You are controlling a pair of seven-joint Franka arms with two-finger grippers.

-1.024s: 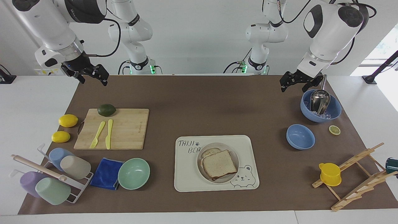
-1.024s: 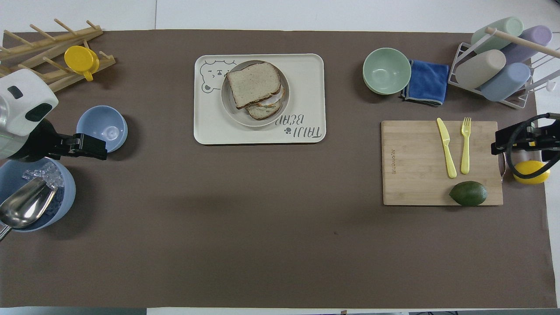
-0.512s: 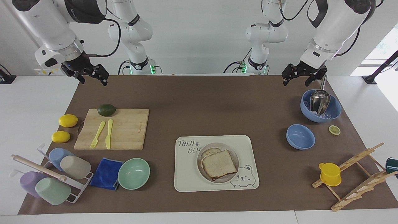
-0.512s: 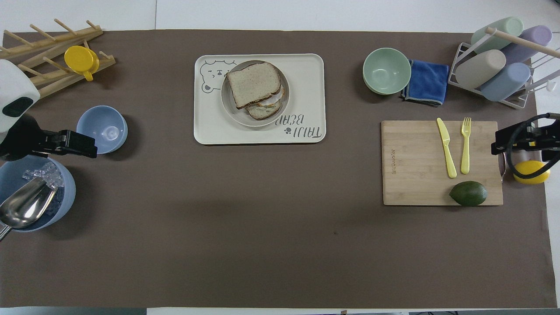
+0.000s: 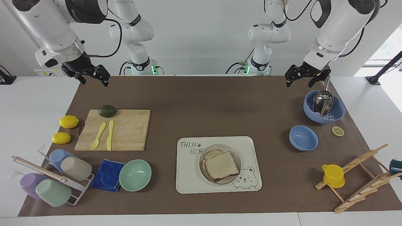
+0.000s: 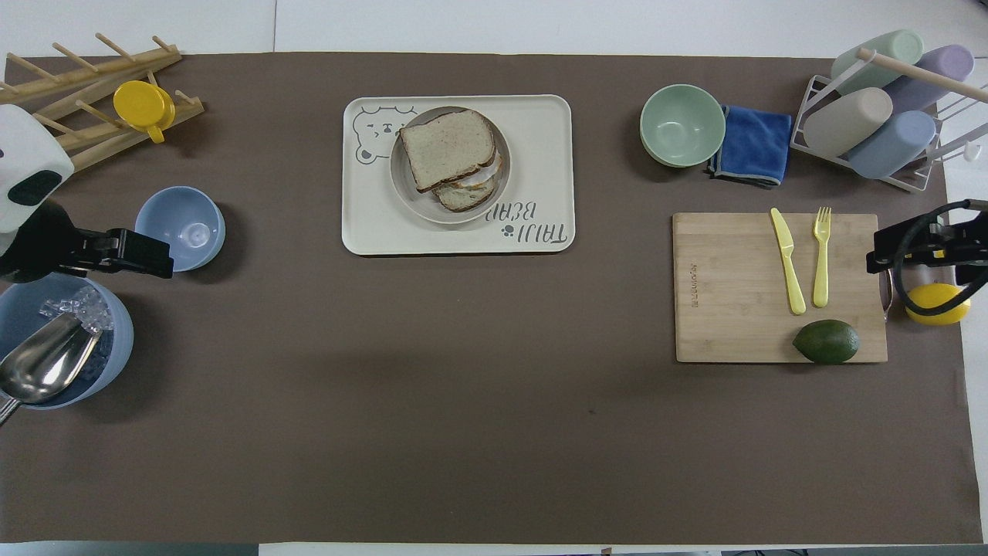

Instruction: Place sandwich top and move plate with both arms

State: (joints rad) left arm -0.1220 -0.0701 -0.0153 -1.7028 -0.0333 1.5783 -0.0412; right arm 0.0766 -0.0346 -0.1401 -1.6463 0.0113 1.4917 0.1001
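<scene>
1. Sandwich top (image 5: 221,165): a pale speckled bread slice with a brown crust, lying on the lower slice on the plate and skewed, so a corner of the lower slice shows on the side nearer the robots.
2. Plate (image 5: 237,157): small, round and beige-grey, sitting on the tray (roughly at its middle).
3. Tray (image 5: 188,175): cream, rectangular and bear-printed, on the brown mat at the mid-table, toward the edge farthest from the robots.
4. Left gripper (image 5: 304,80): raised in the air over the mat at the left arm's end, just beside the large blue bowl; jaws spread apart, holding nothing.
5. Right gripper (image 5: 92,78): raised over the mat at the right arm's end; jaws spread apart, holding nothing.
6. Large blue bowl (image 5: 337,111): holds ice and a metal scoop (image 5: 323,101).
7. Small blue bowl (image 5: 303,137): on the mat, farther from the robots than the large one.
8. Cutting board (image 5: 132,130): bears a yellow fork and knife (side by side) and an avocado (image 5: 107,110) at the edge nearer the robots.
9. Mint-green bowl (image 5: 135,175): touching a folded blue cloth (image 5: 107,175).
</scene>
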